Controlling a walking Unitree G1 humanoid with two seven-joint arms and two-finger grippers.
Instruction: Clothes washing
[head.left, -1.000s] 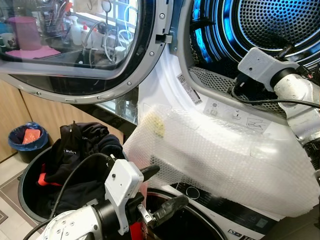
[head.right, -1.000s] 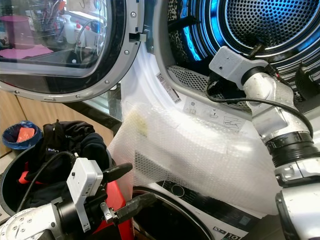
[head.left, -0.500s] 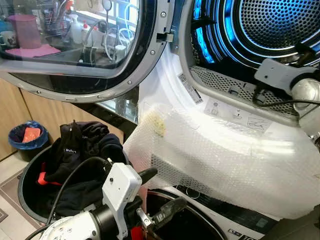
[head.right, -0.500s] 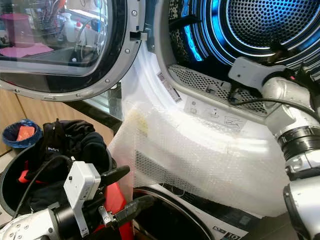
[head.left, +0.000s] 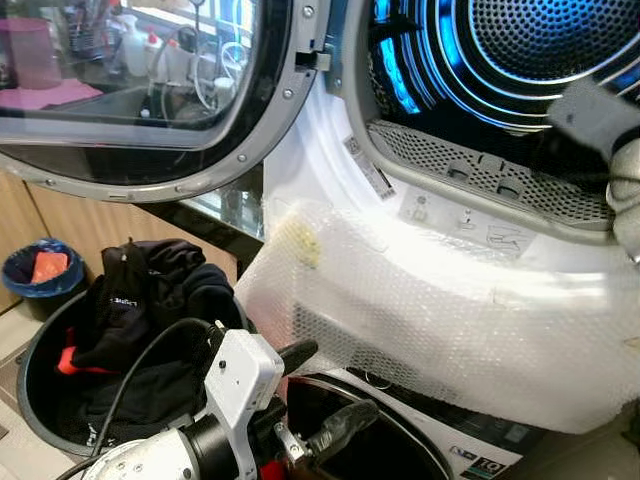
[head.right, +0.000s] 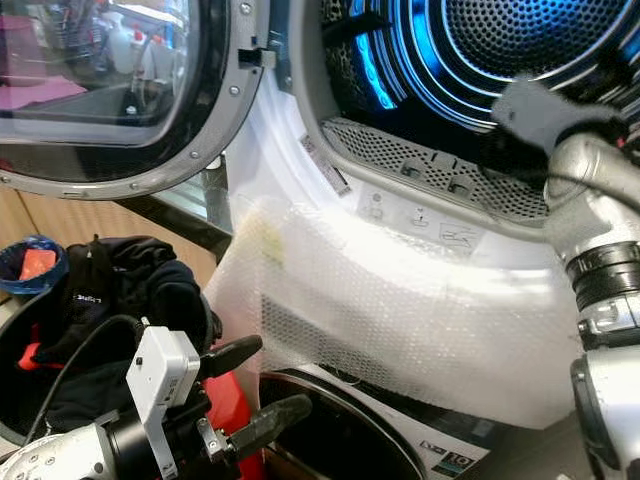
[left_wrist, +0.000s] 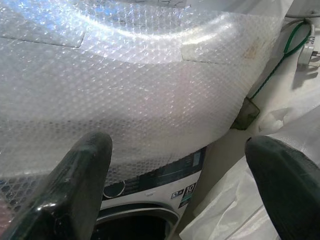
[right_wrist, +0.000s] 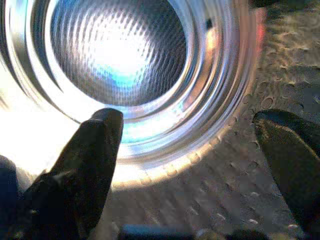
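Blue-lit perforated steel drum (head.left: 540, 40) stands open above bubble-wrapped white casing (head.left: 450, 320). Right gripper (right_wrist: 190, 165) reaches inside, fingers wide, empty. Left gripper (head.left: 320, 395) hovers low, fingers wide. Dark clothes (head.left: 140, 310) fill the round black basket (head.left: 30, 400); loading appears unfinished.

The right tool (right_wrist: 185, 165) reaches into the drum (head.left: 540, 40); bubble wrap (head.left: 450, 320) veils the machine's front.
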